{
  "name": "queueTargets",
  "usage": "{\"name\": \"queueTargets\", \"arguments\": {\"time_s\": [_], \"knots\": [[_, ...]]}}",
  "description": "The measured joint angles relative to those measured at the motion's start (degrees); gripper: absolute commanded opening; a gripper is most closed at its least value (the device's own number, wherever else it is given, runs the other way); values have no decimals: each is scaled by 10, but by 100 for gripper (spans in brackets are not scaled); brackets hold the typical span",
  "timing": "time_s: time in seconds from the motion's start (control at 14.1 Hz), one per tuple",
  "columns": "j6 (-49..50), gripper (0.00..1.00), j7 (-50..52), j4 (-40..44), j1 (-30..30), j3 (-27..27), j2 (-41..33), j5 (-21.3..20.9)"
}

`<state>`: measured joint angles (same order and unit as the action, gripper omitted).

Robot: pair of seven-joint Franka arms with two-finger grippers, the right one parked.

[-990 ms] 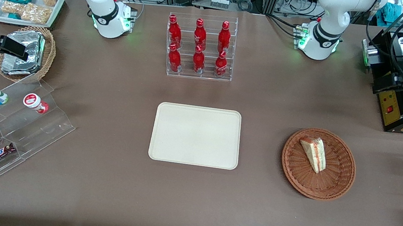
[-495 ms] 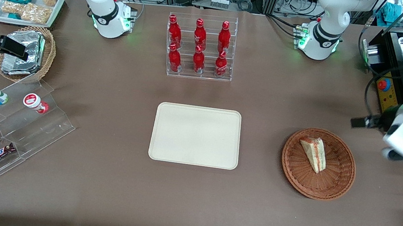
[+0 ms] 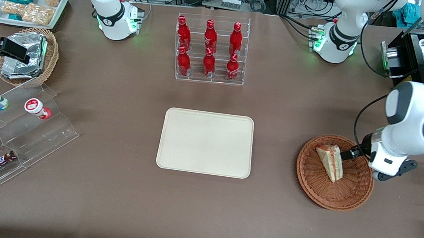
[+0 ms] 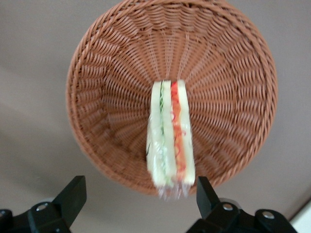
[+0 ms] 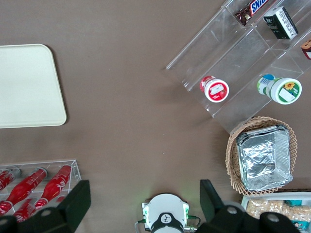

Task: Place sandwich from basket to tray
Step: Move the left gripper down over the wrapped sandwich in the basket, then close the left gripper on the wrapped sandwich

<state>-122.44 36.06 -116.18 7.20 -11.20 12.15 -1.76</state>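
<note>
The sandwich [image 3: 330, 161], a white wedge with red and green layers, lies in the reddish-brown wicker basket [image 3: 346, 198] toward the working arm's end of the table. My left gripper [image 3: 347, 154] hovers over the basket's rim, just beside the sandwich on the working arm's side. In the left wrist view the gripper [image 4: 139, 194] is open and empty, its black fingers [image 4: 73, 193] spread wide, with the sandwich [image 4: 171, 141] and basket [image 4: 112, 97] below and ahead of them. The cream tray [image 3: 206, 142] lies bare at the table's middle and also shows in the right wrist view [image 5: 24, 87].
A clear rack of red bottles [image 3: 210, 50] stands farther from the camera than the tray. A stepped acrylic shelf with snacks [image 3: 6, 135], a tan basket of foil packets [image 3: 28, 55] and a white snack tray [image 3: 28, 6] sit toward the parked arm's end. A black machine [image 3: 416, 85] stands near the working arm.
The left arm has swung in from the working arm's end of the table and come down, bringing its gripper to the basket beside the sandwich. Sandwich, basket and tray have not moved.
</note>
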Motion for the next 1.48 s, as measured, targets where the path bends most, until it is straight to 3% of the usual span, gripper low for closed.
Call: {"name": "queueTargets", "arguments": {"time_s": [0.71, 0.78, 0.85, 1.06, 1.48], "knots": [[-88, 100, 25, -32, -8, -7, 64, 0], [-92, 92, 25, -32, -10, -8, 73, 0], [-96, 68, 25, -32, -11, -8, 81, 0], [-98, 14, 25, -35, -11, -8, 95, 0], [-58, 9, 24, -7, -10, -8, 94, 0]]}}
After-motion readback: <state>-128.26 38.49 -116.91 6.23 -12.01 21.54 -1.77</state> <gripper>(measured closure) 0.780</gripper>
